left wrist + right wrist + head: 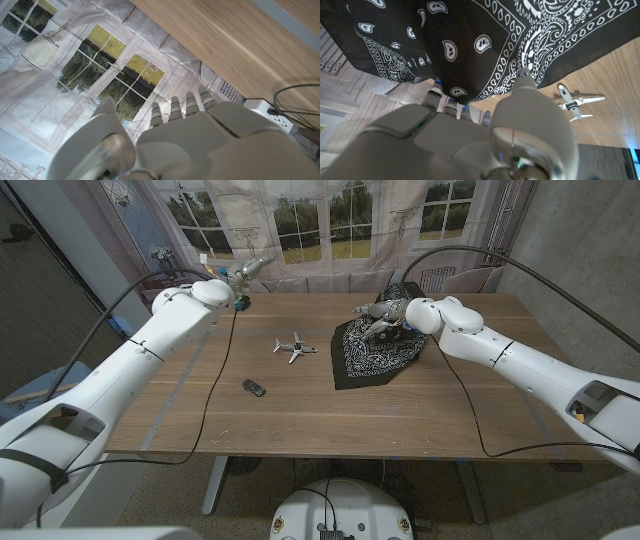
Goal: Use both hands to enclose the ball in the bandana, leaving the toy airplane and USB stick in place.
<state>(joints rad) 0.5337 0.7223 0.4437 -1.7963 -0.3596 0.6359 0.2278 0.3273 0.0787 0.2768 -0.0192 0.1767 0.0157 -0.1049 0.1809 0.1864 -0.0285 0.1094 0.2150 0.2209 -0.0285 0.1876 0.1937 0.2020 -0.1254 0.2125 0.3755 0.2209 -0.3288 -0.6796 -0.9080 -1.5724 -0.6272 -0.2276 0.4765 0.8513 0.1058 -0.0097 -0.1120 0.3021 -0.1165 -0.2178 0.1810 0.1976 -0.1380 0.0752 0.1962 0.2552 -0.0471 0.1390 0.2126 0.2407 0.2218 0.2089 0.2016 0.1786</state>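
A black paisley bandana lies spread on the wooden table, right of the middle. Its far corner is heaped up, and what lies under the heap is hidden. My right hand is on that far part. In the right wrist view the bandana drapes over my fingertips, with the thumb against the cloth's edge, but the hand is still open. The white toy airplane lies left of the bandana. The dark USB stick lies nearer the front. My left hand hangs in the air over the back left edge, fingers straight and empty.
Black cables trail from both arms across the tabletop. A curtain printed with windows hangs behind the table. A white power strip lies by the table's far edge.
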